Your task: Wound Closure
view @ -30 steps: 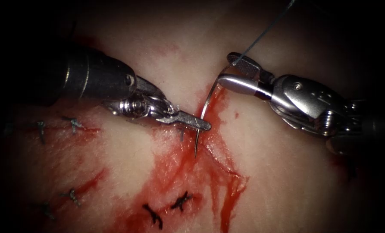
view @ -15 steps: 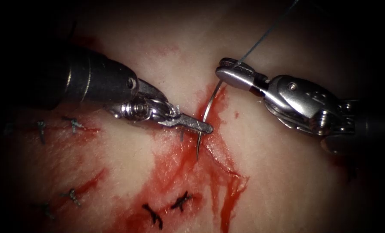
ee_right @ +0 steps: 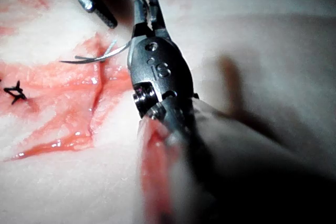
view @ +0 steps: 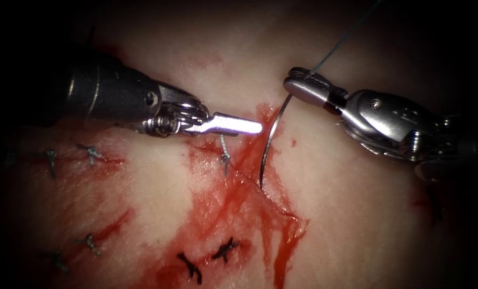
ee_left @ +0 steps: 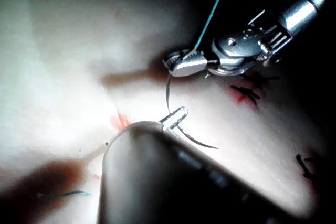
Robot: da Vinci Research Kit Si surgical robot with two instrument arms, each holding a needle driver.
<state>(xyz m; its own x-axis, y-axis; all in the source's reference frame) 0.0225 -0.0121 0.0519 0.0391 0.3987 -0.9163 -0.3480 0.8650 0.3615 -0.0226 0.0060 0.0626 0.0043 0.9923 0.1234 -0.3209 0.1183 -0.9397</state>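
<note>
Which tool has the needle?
The right tool, jaws shut on the needle at its thread end; the left tool holds nothing.

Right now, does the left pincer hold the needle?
No, the left pincer is apart from the needle, which the right pincer grips near its thread end, tip at the cut in the tissue.

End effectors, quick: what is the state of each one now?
Left end effector: closed, holding nothing, beside the cut.
Right end effector: closed on the needle at its thread end; needle tip sits over the cut.
</note>
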